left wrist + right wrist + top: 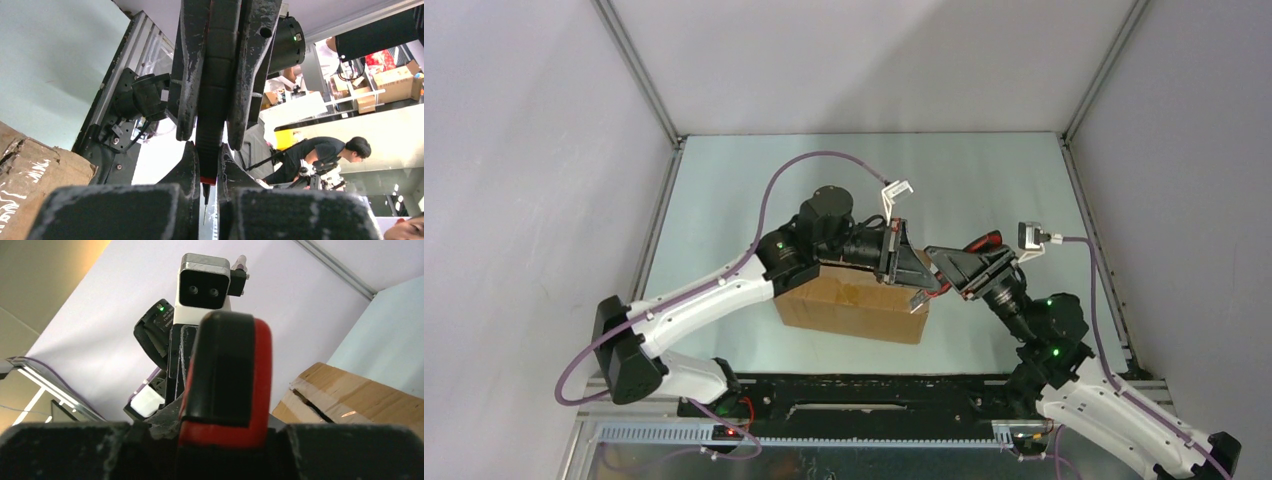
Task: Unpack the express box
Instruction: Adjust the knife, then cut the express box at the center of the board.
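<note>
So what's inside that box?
Unseen: the express box has its flaps closed, hiding any contents. Over its top reaches the left arm; the right end effector holds a utility knife.

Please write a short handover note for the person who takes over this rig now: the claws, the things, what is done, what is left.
Right claw: shut on the utility knife.
Left claw: it seems shut on the same knife, at the blade end.
Express box: lies close by both claws; an open slit visible along its taped seam.
Done: knife is off the table.
Left: probably one claw lets go, then cut the box open and unpack.
</note>
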Robot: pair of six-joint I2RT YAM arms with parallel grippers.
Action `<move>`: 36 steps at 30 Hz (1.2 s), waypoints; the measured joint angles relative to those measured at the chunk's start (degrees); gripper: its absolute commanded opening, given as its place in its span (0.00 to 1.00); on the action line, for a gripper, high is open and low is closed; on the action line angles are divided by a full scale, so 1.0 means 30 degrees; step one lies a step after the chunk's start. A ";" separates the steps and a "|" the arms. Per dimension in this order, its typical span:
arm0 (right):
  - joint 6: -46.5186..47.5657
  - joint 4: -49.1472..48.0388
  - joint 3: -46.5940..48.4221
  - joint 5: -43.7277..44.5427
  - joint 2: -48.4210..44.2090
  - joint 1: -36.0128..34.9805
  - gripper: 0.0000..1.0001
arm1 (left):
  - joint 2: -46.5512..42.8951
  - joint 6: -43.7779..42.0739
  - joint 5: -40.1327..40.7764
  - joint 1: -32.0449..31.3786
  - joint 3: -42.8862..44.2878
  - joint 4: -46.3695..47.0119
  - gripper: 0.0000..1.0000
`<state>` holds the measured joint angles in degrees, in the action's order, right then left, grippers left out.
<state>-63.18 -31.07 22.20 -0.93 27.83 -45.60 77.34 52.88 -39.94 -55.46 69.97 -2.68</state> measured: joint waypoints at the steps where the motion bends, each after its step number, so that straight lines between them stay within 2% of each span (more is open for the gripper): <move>1: -0.0117 0.0073 -0.0007 0.0000 -0.0073 0.0000 0.00 | 0.0015 -0.0124 -0.0073 -0.0007 0.0000 0.0051 0.00; 2: -0.0102 0.0175 -0.0015 -0.0044 -0.0153 0.0022 0.00 | 0.0015 -0.0138 -0.0073 -0.0036 0.0000 0.0051 0.00; 3: -0.0102 0.0211 -0.0015 -0.0051 -0.0219 0.0066 0.00 | 0.0015 -0.0153 -0.0073 -0.0058 0.0000 0.0029 0.13; 5: -0.0117 0.0364 -0.0080 -0.0044 -0.0393 0.0124 0.00 | 0.0044 -0.0306 -0.0044 -0.0080 0.0095 -0.0153 0.61; 6: -0.0131 0.0379 -0.0131 -0.0044 -0.0481 0.0124 0.00 | 0.0087 -0.0495 0.0102 -0.0102 0.0226 -0.0386 0.69; 9: -0.0066 0.0750 -0.0517 0.0634 -0.1268 0.0357 0.00 | 0.0109 -0.1479 0.0663 -0.0087 0.0954 -0.2492 0.85; 12: -0.0262 0.1231 -0.1282 0.1807 -0.2499 0.1005 0.00 | 0.0007 -0.3096 0.1843 0.0219 0.1989 -0.5289 0.91; 17: -0.1566 0.3067 -0.3147 0.4889 -0.5107 0.1603 0.00 | -0.0131 -0.8247 0.5093 0.0925 0.5115 -1.1701 0.99; 23: -0.4058 0.4911 -0.5435 0.8801 -0.6339 0.1617 0.00 | -0.0233 -1.4972 0.7592 0.0291 0.6586 -1.6517 1.00; 29: -0.5253 0.4947 -0.6127 1.1380 -0.6222 0.1625 0.00 | 0.0124 -1.9409 0.9202 -0.0860 0.6426 -1.7755 1.00; 36: -0.6623 0.3847 -0.6608 1.3034 -0.4284 0.1923 0.00 | 0.0488 -2.2491 1.1599 -0.2288 0.5217 -1.7274 1.00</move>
<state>-83.05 -19.53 2.37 38.17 14.98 -39.83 78.81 -14.59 -5.15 -62.33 85.62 -54.50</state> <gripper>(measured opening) 0.269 0.996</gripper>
